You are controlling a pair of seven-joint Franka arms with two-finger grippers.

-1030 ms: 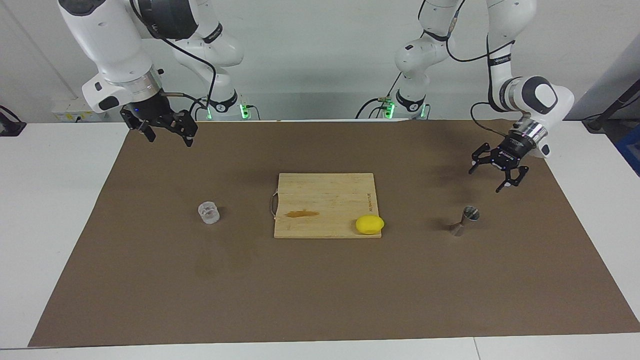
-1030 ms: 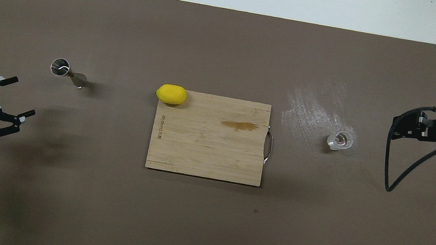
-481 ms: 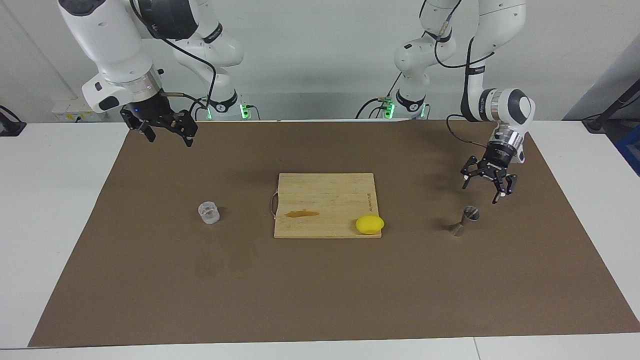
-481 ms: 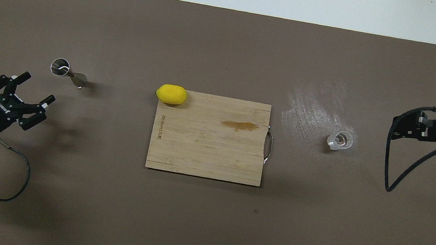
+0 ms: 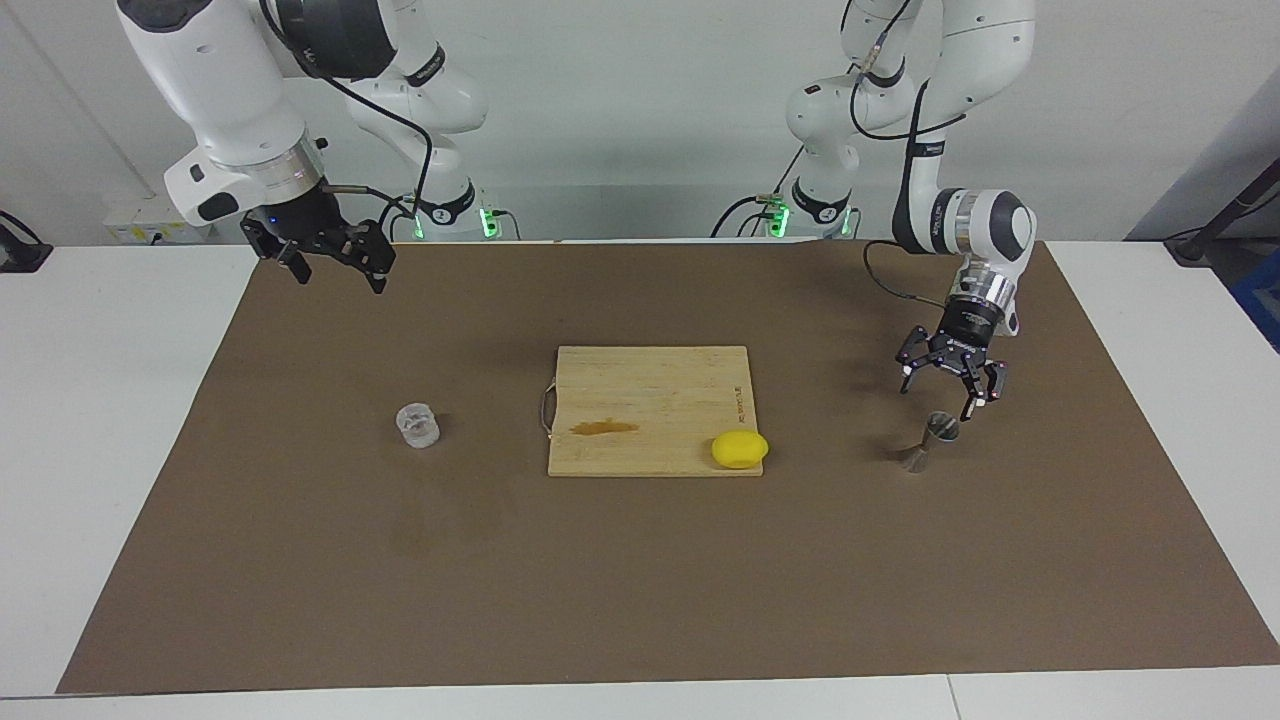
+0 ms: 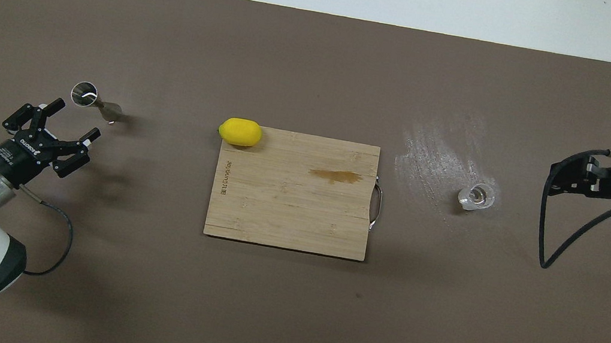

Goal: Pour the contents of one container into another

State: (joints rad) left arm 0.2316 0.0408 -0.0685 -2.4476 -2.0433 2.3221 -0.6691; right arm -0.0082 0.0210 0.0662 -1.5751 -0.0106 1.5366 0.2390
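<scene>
While hanging over the brown mat (image 5: 300, 560) near the metal jigger (image 5: 931, 440) (image 6: 93, 99), left gripper (image 5: 948, 385) (image 6: 66, 121) spread wide, empty, not touching. Jigger upright on the mat toward the left arm's end. Wooden cutting board (image 5: 650, 395) (image 6: 287, 211) mid-table, lemon (image 5: 740, 449) (image 6: 240, 131) at its corner. Glass cup (image 5: 418, 424) (image 6: 476, 197) upright toward the right arm's end. Right gripper (image 5: 328, 262) (image 6: 568, 177) waiting above the mat's edge, fingers parted, empty.

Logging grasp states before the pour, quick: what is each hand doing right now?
Left hand: open, empty, just short of the jigger.
Right hand: open, empty, waiting in the air, away from the glass cup.
</scene>
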